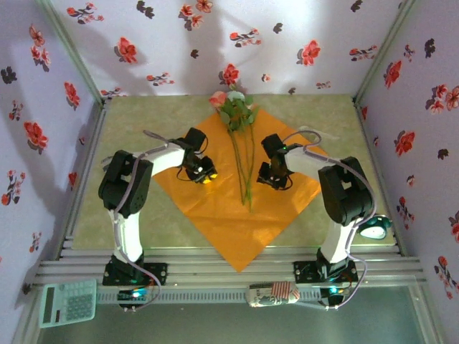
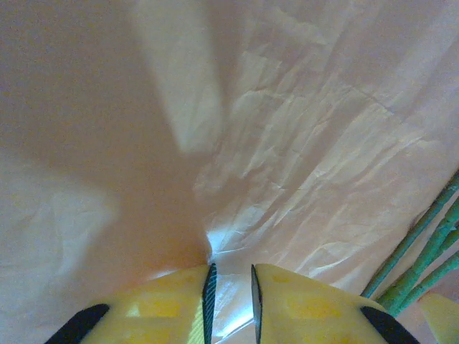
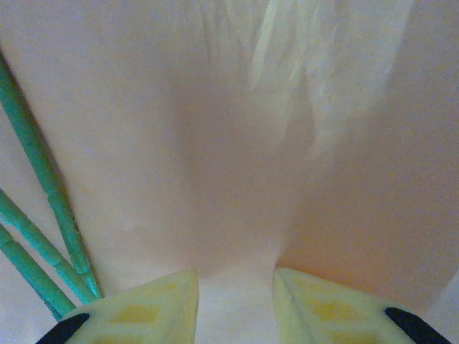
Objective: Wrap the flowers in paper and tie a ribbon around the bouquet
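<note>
- L hand [image 1: 201,174]: jaws nearly together, with no paper caught between the pads. Reads as empty, just over the sheet, at 9 o'clock of the flowers [image 1: 237,113].
- R hand [image 1: 273,180]: jaws a bit wider, paper flat under the gap. Looks empty too. Sits at 3 o'clock of the flowers.
- Flowers lie flat on the sheet. Blooms are at its 12 o'clock corner, partly over the edge onto the bench [image 1: 129,122].
- The stems [image 2: 419,247] run toward 6 o'clock and end near the sheet's middle. Both hands are near them, not touching.
- Paper lies as a diamond, corners at 12, 3, 6 and 9. Nothing is folded over yet.
- Step, imo: very start of wrapping. Neither side grabbed yet, no fold made; tying is far off.
- Next move needs:
  - Lift one side w/o tearing the thin sheet.
  - Carry it across the stems to the opp. side, one hand at a time so the folds overlap.
  - Keep the lift low so the stems don't roll.
  - Hands sit inboard, so the outer corners may flop.
</note>
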{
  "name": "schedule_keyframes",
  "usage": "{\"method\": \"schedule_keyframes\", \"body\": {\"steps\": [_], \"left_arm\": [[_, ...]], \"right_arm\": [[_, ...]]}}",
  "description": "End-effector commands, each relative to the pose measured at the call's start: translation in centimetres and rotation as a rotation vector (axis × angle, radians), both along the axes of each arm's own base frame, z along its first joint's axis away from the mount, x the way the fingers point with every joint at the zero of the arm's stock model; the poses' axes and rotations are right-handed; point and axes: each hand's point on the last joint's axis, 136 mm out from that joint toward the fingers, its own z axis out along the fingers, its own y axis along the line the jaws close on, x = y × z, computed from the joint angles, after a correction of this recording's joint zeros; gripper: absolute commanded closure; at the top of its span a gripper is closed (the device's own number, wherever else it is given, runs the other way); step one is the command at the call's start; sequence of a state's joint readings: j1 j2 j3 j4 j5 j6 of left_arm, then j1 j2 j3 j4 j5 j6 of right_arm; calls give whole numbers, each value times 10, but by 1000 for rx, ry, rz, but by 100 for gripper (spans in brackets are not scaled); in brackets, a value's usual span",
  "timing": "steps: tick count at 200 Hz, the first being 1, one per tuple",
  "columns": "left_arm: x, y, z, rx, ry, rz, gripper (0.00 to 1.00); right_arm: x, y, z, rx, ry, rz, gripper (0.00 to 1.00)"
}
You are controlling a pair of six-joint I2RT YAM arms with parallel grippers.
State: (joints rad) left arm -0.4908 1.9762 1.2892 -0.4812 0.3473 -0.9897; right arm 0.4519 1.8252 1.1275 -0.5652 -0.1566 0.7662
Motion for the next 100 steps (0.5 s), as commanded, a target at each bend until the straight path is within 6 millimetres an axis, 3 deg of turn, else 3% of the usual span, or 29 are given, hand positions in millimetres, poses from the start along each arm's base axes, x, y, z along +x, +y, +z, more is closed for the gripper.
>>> {"method": "schedule_keyframes", "body": {"steps": [1,23,47,72,100], "left_arm": [[9,9,23,33,-31,35,73],[4,24,45,91,-55,43,57],[-15,36,58,120,-22,49,55],[-42,41,62,93,29,42,61],[-61,37,46,37,86,15,76]], "right_arm": [[5,-3,18,-33,-47,45,64],[7,-5,45,-45,-124,73,61],[-2,4,65,-23,-177,127,58],[-34,50,83,48,-238,344,53],[-81,99,83,63,-303,652,49]]}}
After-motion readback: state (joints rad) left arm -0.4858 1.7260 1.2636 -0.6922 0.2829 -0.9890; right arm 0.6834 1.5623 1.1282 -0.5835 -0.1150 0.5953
